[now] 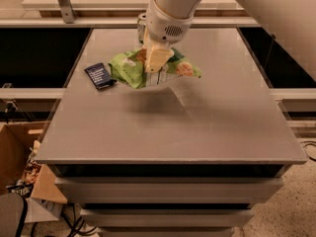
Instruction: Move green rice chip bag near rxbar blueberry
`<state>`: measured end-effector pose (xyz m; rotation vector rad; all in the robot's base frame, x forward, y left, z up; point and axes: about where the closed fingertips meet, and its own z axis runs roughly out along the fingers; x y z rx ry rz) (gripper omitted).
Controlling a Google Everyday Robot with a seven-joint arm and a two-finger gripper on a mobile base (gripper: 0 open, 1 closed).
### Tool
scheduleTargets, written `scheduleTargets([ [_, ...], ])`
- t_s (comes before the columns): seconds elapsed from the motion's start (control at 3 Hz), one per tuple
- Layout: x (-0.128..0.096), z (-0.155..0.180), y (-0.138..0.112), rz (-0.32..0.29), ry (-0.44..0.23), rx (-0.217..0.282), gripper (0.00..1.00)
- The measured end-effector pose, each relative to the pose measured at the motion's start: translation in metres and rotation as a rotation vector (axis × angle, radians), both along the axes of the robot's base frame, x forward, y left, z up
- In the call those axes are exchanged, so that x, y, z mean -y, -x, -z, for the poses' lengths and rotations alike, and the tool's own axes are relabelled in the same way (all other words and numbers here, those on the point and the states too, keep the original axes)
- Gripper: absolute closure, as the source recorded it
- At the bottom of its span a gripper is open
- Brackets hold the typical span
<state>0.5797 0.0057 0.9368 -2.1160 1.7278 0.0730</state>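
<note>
Grey tabletop [207, 127]. End effector [157, 67] clamped on top of green rice chip bag [126, 69], bag raised just beside rxbar blueberry [100, 76]. Bag likely light, soft, slippery foil; pinch crumpled fold.

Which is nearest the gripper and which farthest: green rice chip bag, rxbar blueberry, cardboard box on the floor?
The gripper hangs over the table's far half, shut on the green rice chip bag.
1. green rice chip bag: in its grip.
2. rxbar blueberry: on the table, image left of the bag.
3. cardboard box: on the floor, lower left corner.
</note>
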Motion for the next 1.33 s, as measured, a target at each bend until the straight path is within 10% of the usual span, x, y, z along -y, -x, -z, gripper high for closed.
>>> scheduleTargets([
  [1.0, -0.065, -0.002, -0.03, -0.1, -0.038, 0.03, 1.0],
  [1.33, -0.069, 0.004, -0.042, -0.085, -0.035, 0.034, 0.83],
])
